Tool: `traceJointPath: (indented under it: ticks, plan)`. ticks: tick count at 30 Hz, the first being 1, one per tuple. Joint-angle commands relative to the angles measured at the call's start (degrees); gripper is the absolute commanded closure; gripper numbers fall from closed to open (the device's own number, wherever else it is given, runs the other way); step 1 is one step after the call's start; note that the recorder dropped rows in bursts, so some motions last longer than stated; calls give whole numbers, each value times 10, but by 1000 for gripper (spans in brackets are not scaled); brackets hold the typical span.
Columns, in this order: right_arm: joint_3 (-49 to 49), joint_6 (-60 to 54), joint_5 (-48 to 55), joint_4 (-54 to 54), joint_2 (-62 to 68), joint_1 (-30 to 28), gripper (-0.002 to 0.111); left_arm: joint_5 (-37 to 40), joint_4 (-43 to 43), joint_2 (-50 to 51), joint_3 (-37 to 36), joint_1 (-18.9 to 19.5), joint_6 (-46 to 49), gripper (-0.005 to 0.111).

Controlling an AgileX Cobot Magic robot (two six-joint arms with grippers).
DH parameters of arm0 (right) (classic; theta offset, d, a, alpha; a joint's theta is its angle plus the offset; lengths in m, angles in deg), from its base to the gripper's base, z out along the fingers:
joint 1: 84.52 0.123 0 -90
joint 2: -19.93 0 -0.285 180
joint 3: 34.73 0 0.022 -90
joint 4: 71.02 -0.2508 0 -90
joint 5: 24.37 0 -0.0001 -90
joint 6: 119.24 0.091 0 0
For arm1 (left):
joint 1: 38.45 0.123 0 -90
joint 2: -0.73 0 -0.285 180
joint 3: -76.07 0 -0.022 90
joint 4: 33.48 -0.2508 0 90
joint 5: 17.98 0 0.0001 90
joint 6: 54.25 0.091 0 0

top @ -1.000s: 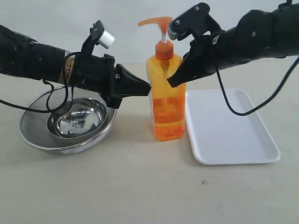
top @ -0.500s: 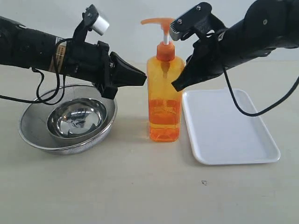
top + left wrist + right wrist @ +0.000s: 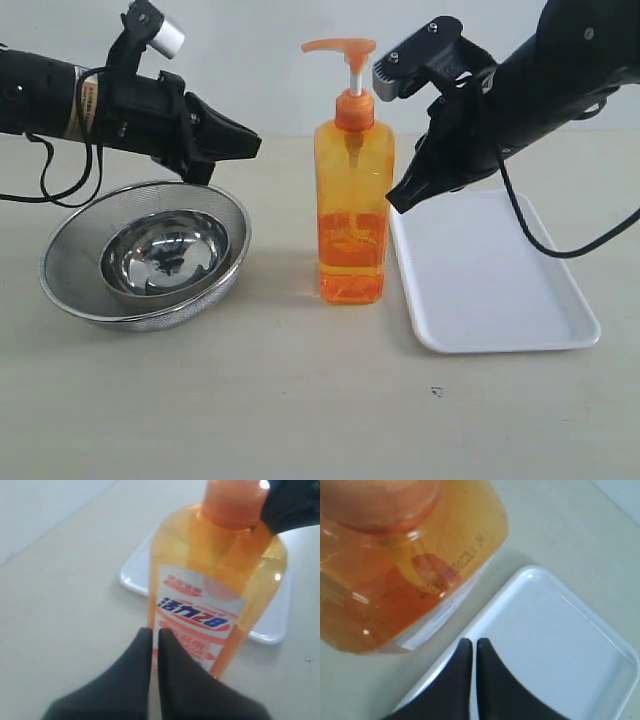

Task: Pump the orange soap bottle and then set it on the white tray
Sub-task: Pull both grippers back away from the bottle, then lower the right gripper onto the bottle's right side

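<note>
The orange soap bottle (image 3: 353, 215) stands upright on the desk (image 3: 300, 410) in the middle of the exterior view. Its base is just beside the left edge of the white tray (image 3: 500, 345) but not on it, and a steel strainer bowl (image 3: 70, 290) sits apart at the lower left. Behind and above these, both arms hover clear of the bottle. The left tool (image 3: 252, 146), at upper left above the bowl's far rim, has its jaws pressed together on nothing. The right tool (image 3: 398, 200), just right of the bottle by the tray's upper-left corner, is likewise closed and empty. The pump head (image 3: 338, 46) sits raised on its white stem, and with the arms drawing away the pumping looks done. To do it well, a closed tool should probably have landed on the broad top of the pump head, over the stem rather than out on the spout. It should have pressed straight down, since the bottle is tall and narrow and a slanted push could tip it. The other tool could have steadied a flat side. In the left wrist view the front label (image 3: 197, 622) carries bold blue characters ending in "28"; the smaller orange print around them is too blurred to read. In the right wrist view dark print shows through the bottle, but it is illegible.
</note>
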Motion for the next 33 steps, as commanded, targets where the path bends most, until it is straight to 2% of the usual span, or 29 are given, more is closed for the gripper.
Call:
traceJointPath:
  ticks: [1,3,8,9,14,18,20,28,33]
  plan:
    - [3,18,7,8,-8,-1,101,32,-2,-5,2,5,14,102]
    - [3,36,7,8,-8,-1,83,42,-2,-5,2,5,16,102]
    - [3,130,-1,8,-8,-1,9,82,-2,-4,2,5,22,102]
    - [3,137,3,6,-7,-1,3,83,-2,-3,3,5,26,102]
    - [3,147,45,-8,-7,-1,4,83,-2,2,3,5,36,102]
    - [3,113,104,-8,-8,-1,4,83,-2,3,3,5,36,102]
    - [3,77,124,-16,-8,0,4,82,-2,5,3,5,36,102]
    - [3,-171,128,-175,-8,0,4,44,36,24,3,5,68,102]
    - [3,-247,114,-192,-8,0,4,41,36,30,3,5,68,102]
